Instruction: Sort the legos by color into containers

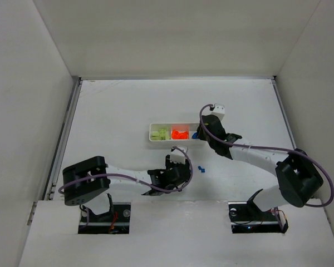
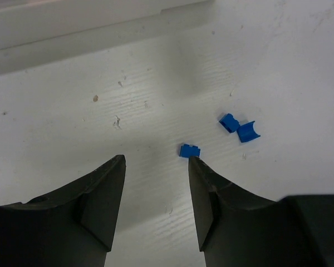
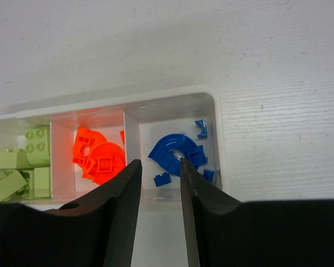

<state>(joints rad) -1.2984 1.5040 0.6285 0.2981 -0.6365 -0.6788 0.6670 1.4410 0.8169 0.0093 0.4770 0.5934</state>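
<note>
**Both tools apart and empty, three blue bricks loose by the left one**

My left tool (image 2: 156, 161) hangs low over the bench (image 2: 72, 83) with its fingers partly open and nothing between them. A small blue brick (image 2: 190, 151) lies on the bench right at the tip of the finger on the right of the wrist view. I cannot tell whether it touches that tip. Two more blue bricks (image 2: 239, 128) lie side by side a little farther ahead and off to that same side, clear of the fingers.

My right tool (image 3: 160, 162) stands over the near wall of the tray (image 3: 117, 105), its fingers parted by a narrow gap and gripping nothing. Just past the tips is the end compartment, holding the blue legos (image 3: 172, 147), a curved piece among them. The middle compartment, ahead of the left finger, holds the orange legos (image 3: 100, 158). The far one beyond it holds the green legos (image 3: 33, 150).
</note>
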